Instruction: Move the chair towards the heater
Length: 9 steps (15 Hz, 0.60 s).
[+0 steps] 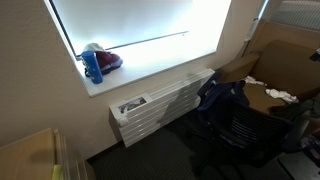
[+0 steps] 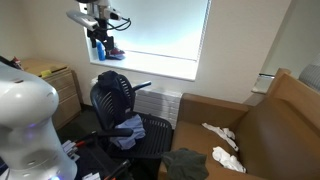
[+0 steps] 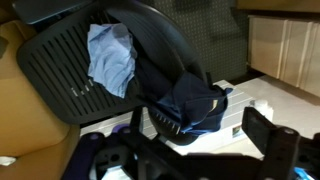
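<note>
The chair is a black swivel office chair with a mesh backrest. It stands close in front of the heater, a long low white slatted radiator under the window. A dark blue garment hangs over the chair and also shows in an exterior view. A light blue cloth lies on the mesh. In the wrist view my gripper hovers well above the chair with its dark fingers spread apart and nothing between them. The heater shows behind the garment.
A blue bottle and a red object stand on the window sill. A tan couch with white scraps stands beside the chair. A green cloth lies on the front edge of the couch seat. A wooden cabinet stands near my white base.
</note>
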Tool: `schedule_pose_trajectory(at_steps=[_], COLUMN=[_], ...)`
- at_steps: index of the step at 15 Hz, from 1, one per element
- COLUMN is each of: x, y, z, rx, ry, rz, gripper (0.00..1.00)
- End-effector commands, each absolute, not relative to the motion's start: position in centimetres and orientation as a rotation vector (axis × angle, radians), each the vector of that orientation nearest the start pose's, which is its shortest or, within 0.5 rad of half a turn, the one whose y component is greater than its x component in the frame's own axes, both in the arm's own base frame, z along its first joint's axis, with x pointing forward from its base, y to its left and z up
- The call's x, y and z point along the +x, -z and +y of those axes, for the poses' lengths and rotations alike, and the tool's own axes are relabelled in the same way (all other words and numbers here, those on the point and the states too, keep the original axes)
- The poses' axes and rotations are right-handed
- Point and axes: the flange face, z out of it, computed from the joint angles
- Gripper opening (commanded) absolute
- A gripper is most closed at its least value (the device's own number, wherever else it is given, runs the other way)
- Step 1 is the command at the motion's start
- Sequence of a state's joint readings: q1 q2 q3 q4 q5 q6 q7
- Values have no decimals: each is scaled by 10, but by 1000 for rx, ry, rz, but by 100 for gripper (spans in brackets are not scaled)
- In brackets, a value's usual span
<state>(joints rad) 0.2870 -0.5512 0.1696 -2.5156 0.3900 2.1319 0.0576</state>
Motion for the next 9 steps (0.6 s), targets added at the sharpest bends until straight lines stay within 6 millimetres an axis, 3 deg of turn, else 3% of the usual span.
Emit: schedule_pose_trajectory(at_steps=[1, 3, 4, 7, 9], x=[374, 388, 365, 386, 403], y=[-461, -461, -461, -458, -417], z=[230, 236, 230, 236, 252], rx=[-2701, -2697, -2724, -2733, -2748], ry=[12, -81, 2, -38, -182], rz=[-448, -489, -447, -434, -435], gripper=[100, 100, 100, 100, 100])
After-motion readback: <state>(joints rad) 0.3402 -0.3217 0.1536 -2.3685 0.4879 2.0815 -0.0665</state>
